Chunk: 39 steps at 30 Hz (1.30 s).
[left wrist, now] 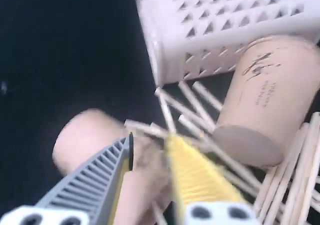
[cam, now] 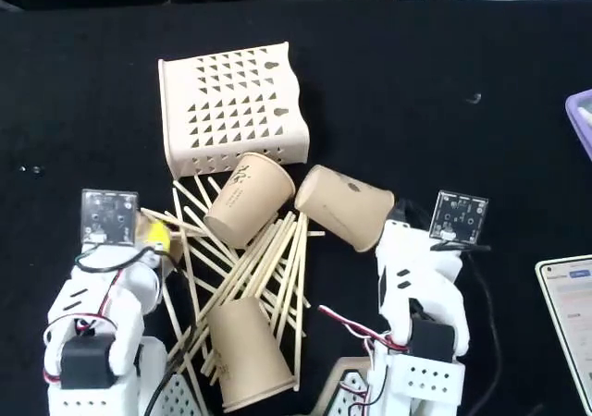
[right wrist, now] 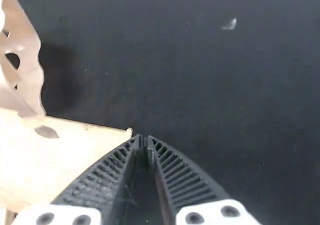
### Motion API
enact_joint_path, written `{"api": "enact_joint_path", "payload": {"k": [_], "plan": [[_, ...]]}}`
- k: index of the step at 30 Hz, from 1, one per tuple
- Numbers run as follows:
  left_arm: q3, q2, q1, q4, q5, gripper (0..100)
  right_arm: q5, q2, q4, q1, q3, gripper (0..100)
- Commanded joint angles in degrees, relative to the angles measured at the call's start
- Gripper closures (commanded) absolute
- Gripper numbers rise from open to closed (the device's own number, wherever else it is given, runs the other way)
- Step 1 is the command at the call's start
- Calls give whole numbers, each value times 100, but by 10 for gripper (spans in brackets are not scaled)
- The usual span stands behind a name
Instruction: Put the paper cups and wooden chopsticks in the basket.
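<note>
Pickup stage: the basket point(cam: 231, 111) lies on its side, with cups point(cam: 245, 199) and chopsticks point(cam: 264, 268) heaped just beside it, none apparently inside. Left gripper point(left wrist: 150, 142) is spread over the chopstick ends. Right gripper point(right wrist: 144, 141) is clenched and empty, next to the cups. Next, the left likely needs to clamp, then lift.

The basket point(cam: 231, 111) looks like smooth plastic, cups point(cam: 245, 199) are matt brown paper, chopsticks point(cam: 277, 268) bare pale wood, desk point(cam: 416, 83) cover's matt black cloth.

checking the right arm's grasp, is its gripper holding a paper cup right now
No, the right gripper is shut with nothing between its fingers, and the paper cup lies beside it.
</note>
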Motion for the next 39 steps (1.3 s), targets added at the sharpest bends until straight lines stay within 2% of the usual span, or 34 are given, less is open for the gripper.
{"api": "enact_joint_path", "payload": {"k": [1,4,8,12,15,19,23,27,32,36,39], "plan": [[-418,18,-22,-202,-18,743,9,-532,88,97,-13,985],[-611,18,-444,-870,-18,738,18,-532,79,114,-13,985],[-637,26,-831,-2347,26,740,79,-523,114,123,-13,929],[136,369,-804,-3807,18,740,273,-532,475,97,-13,841],[453,1116,-831,-4659,26,740,281,-541,615,97,-13,817],[-207,2629,-778,-4870,475,740,281,-541,642,105,-13,818],[-1833,4738,-787,-4835,1011,738,290,-532,651,123,-13,818],[-3996,7086,-778,-3815,1090,736,290,-523,651,132,-13,818],[-6870,9820,-778,-1732,1090,736,290,-523,651,132,-13,818],[-8875,11429,-778,-167,1081,737,290,-523,651,132,-13,818],[-10079,12308,-778,677,1081,737,290,-514,651,132,-13,817]]}}
